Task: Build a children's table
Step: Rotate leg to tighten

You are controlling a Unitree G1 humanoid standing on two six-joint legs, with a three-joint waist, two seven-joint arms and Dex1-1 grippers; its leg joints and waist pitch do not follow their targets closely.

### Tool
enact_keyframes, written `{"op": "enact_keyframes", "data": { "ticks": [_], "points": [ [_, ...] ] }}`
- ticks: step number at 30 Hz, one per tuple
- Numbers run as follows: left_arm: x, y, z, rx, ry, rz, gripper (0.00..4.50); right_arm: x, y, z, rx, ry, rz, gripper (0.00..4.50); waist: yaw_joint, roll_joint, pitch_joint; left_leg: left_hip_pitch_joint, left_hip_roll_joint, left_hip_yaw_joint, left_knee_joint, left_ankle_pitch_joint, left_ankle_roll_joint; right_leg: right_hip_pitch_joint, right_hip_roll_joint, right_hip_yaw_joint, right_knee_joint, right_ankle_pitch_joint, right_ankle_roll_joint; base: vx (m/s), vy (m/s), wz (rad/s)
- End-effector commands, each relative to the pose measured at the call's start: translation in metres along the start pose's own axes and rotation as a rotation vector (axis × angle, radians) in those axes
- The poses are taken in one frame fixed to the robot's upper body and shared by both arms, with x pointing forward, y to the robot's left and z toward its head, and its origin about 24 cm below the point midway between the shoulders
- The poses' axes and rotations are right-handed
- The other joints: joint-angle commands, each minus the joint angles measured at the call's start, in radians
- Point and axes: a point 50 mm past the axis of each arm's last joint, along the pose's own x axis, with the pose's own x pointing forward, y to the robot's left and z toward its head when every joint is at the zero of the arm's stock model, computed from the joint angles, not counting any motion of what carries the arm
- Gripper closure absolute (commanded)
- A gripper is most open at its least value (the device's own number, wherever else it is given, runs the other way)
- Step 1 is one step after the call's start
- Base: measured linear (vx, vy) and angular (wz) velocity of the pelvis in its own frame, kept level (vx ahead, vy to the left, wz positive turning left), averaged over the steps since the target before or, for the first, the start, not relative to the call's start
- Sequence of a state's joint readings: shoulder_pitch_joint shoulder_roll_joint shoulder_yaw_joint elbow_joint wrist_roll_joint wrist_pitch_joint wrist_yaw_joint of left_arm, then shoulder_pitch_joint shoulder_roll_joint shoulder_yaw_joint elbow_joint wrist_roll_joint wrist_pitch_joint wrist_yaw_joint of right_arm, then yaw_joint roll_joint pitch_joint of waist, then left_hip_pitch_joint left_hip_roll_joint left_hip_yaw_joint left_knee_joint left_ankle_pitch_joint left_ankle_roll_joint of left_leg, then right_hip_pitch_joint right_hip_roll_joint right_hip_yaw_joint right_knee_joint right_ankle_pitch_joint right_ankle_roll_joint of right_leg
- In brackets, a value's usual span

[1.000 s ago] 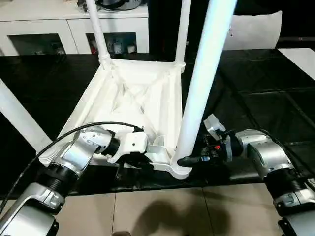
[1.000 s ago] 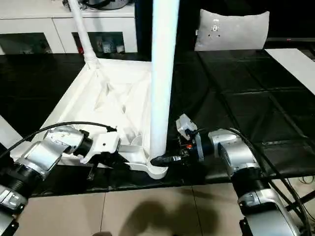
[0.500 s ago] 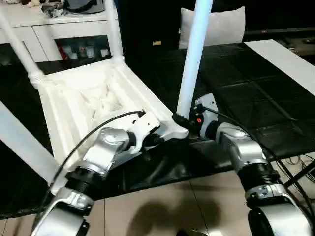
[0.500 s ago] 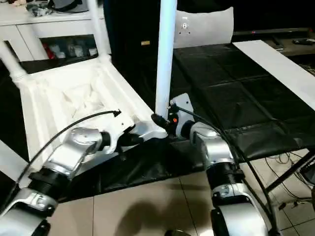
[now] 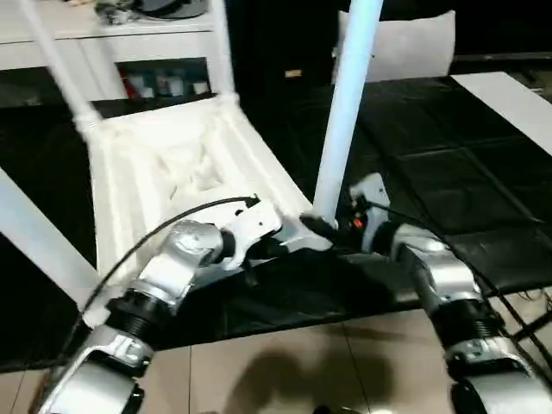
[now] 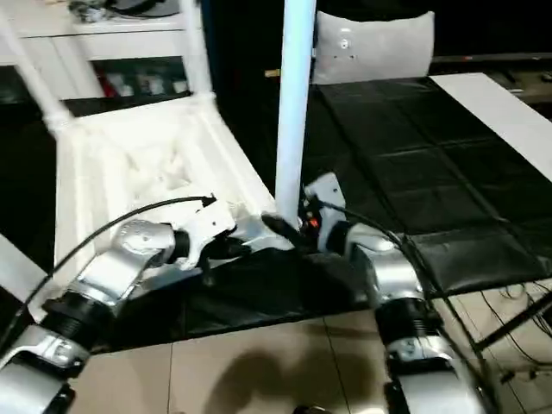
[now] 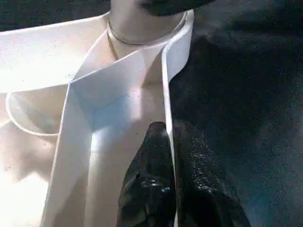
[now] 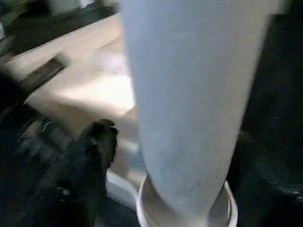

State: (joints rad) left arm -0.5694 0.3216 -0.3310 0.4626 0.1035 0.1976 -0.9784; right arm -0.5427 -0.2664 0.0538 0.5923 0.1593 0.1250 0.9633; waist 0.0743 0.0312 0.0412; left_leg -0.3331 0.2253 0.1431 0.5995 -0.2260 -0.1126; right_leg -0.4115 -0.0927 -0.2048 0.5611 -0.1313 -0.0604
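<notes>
The left gripper (image 7: 173, 189) is clenched on the thin side wall of the upturned tabletop (image 5: 164, 164), one finger on each face of the wall, just short of the corner socket (image 7: 142, 33). The right gripper (image 5: 326, 231) a second ago had a finger laid against the base of the near leg (image 5: 345, 103); now its fingers stand apart from that leg, one dark finger (image 8: 92, 146) off at nine o'clock of the white shaft. The table has also swung round on the black mat (image 5: 448, 190), the held corner now at five o'clock of the top. Judging from this, the leg is seated and being released.
</notes>
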Motion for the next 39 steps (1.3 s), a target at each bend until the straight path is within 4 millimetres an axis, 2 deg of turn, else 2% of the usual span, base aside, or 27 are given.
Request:
{"op": "enact_keyframes", "data": {
  "ticks": [1,2,4,5,8,11,12,15,16,19,20,21,28,30,34,37,39],
  "points": [
    [-0.001,-0.001,0.012,0.093,-0.03,-0.052,4.5,-0.001,0.004,0.004,-0.032,-0.003,0.075,0.59,0.006,0.0,-0.075,-0.014,0.009,0.013,-0.058,-0.065,0.117,0.08,-0.062,0.07,-0.059,-0.301,-0.077,0.0,0.0,0.0],
    [-0.004,-0.002,0.009,0.123,-0.021,-0.089,4.5,-0.008,0.002,0.006,-0.044,0.012,0.115,0.4,0.008,-0.001,-0.075,-0.014,0.01,0.013,-0.058,-0.062,0.116,0.08,-0.061,0.07,-0.057,-0.296,-0.079,0.0,0.0,0.0],
    [-0.007,-0.003,0.007,0.147,-0.013,-0.123,4.5,-0.013,0.001,0.007,-0.052,0.025,0.15,0.37,0.02,0.0,-0.079,-0.013,0.012,0.014,-0.057,-0.054,0.12,0.08,-0.062,0.071,-0.052,-0.284,-0.084,0.0,0.0,0.0],
    [-0.011,-0.006,0.003,0.173,0.002,-0.177,4.5,-0.02,-0.001,0.009,-0.061,0.049,0.204,0.21,0.028,-0.001,-0.08,-0.014,0.014,0.014,-0.056,-0.039,0.121,0.079,-0.061,0.074,-0.047,-0.262,-0.092,0.0,0.0,0.0],
    [-0.015,-0.009,0.0,0.213,0.029,-0.246,4.5,-0.026,-0.002,0.011,-0.092,0.09,0.268,0.03,0.037,-0.003,-0.079,-0.012,0.014,0.016,-0.056,-0.043,0.117,0.078,-0.061,0.073,-0.048,-0.273,-0.092,0.0,0.0,0.0],
    [-0.021,-0.012,-0.005,0.268,0.067,-0.339,4.5,-0.03,-0.004,0.012,-0.15,0.145,0.332,0.03,0.045,-0.002,-0.078,-0.011,0.014,0.017,-0.057,-0.064,0.106,0.076,-0.062,0.073,-0.051,-0.31,-0.083,0.0,0.0,0.0],
    [-0.022,-0.014,-0.006,0.282,0.074,-0.365,4.5,-0.032,-0.003,0.012,-0.149,0.158,0.369,0.03,0.045,-0.01,-0.077,-0.013,0.013,0.019,-0.057,-0.065,0.104,0.077,-0.061,0.074,-0.052,-0.312,-0.078,0.0,0.0,0.0],
    [-0.024,-0.016,-0.007,0.3,0.082,-0.413,4.5,-0.034,0.002,0.012,-0.138,0.174,0.467,0.03,0.051,-0.007,-0.077,-0.012,0.014,0.018,-0.056,-0.067,0.109,0.076,-0.061,0.074,-0.051,-0.323,-0.075,0.0,0.0,0.0],
    [-0.025,-0.018,-0.008,0.312,0.091,-0.437,4.5,-0.034,0.003,0.012,-0.134,0.179,0.5,0.38,0.054,-0.01,-0.078,-0.011,0.015,0.019,-0.057,-0.064,0.108,0.075,-0.061,0.074,-0.051,-0.324,-0.075,0.0,0.0,0.0],
    [-0.025,-0.02,-0.009,0.33,0.104,-0.478,4.5,-0.034,0.007,0.01,-0.124,0.196,0.559,0.41,0.063,-0.011,-0.079,-0.01,0.017,0.019,-0.057,-0.053,0.108,0.074,-0.062,0.076,-0.049,-0.317,-0.079,0.0,0.0,0.0],
    [-0.025,-0.02,-0.009,0.33,0.104,-0.478,4.5,-0.034,0.007,0.01,-0.124,0.196,0.559,0.61,0.065,-0.01,-0.08,-0.011,0.017,0.018,-0.057,-0.05,0.108,0.074,-0.062,0.076,-0.047,-0.313,-0.081,0.0,0.0,0.0],
    [-0.024,-0.021,-0.008,0.334,0.1,-0.488,4.5,-0.032,0.008,0.009,-0.112,0.192,0.569,0.61,0.067,-0.009,-0.079,-0.01,0.018,0.018,-0.057,-0.049,0.105,0.073,-0.063,0.077,-0.048,-0.313,-0.082,0.0,0.0,0.0],
    [-0.023,-0.022,-0.005,0.349,0.092,-0.508,4.5,-0.026,0.014,0.005,-0.076,0.18,0.613,1.13,0.067,-0.009,-0.079,-0.013,0.014,0.019,-0.057,-0.061,0.089,0.076,-0.061,0.074,-0.052,-0.342,-0.062,0.0,0.0,0.0],
    [-0.023,-0.022,-0.005,0.35,0.092,-0.51,4.5,-0.025,0.014,0.005,-0.075,0.179,0.617,1.23,0.067,-0.006,-0.08,-0.012,0.014,0.019,-0.057,-0.06,0.089,0.075,-0.061,0.073,-0.052,-0.34,-0.061,0.0,0.0,0.0],
    [-0.023,-0.021,-0.005,0.348,0.093,-0.516,4.5,-0.024,0.017,0.005,-0.045,0.17,0.648,1.61,0.068,-0.008,-0.081,-0.013,0.016,0.018,-0.057,-0.048,0.092,0.075,-0.06,0.074,-0.049,-0.32,-0.067,0.0,0.0,0.0],
    [-0.023,-0.021,-0.005,0.341,0.094,-0.516,4.5,-0.023,0.019,0.004,-0.027,0.172,0.666,1.74,0.068,-0.01,-0.079,-0.014,0.014,0.019,-0.057,-0.054,0.089,0.076,-0.061,0.073,-0.052,-0.339,-0.059,0.0,0.0,0.0],
    [-0.023,-0.021,-0.005,0.335,0.092,-0.516,4.5,-0.023,0.019,0.004,-0.022,0.174,0.67,2.08,0.068,-0.01,-0.079,-0.013,0.013,0.019,-0.057,-0.055,0.087,0.075,-0.06,0.072,-0.054,-0.352,-0.052,0.0,0.0,0.0]
  ]
}}
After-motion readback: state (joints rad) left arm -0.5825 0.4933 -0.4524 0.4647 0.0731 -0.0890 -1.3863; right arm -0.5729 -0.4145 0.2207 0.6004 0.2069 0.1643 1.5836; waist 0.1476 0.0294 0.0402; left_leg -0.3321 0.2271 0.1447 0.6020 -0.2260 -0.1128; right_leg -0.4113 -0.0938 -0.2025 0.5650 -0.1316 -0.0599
